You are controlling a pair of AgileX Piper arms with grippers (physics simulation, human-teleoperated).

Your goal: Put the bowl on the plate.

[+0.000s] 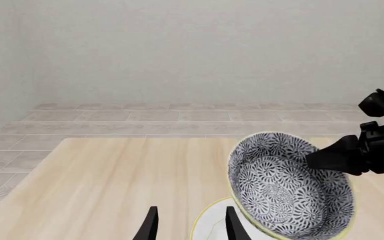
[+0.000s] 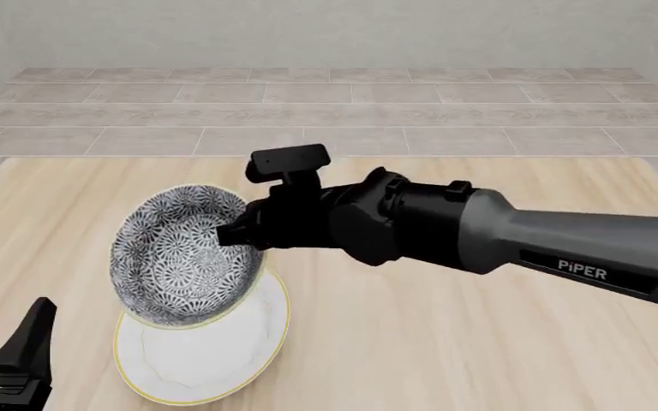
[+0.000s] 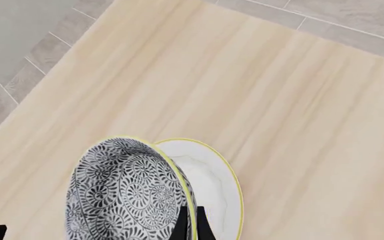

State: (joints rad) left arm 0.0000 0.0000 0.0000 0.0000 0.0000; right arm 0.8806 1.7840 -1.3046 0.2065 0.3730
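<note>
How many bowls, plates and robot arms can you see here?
Bowls: 1, the patterned bowl, tilted, held by the right end effector.
Plates: 1, the white plate under it.
Robot arms: 2; the left end effector is empty.
Total: 4.

Bowl: dense dark-grey and white floral pattern, thin yellow-green rim; plate: plain white, thin yellow rim; table: pale wood grain; right arm: black and grey, white lettering; floor: light grey tiles; wall: pale grey.
</note>
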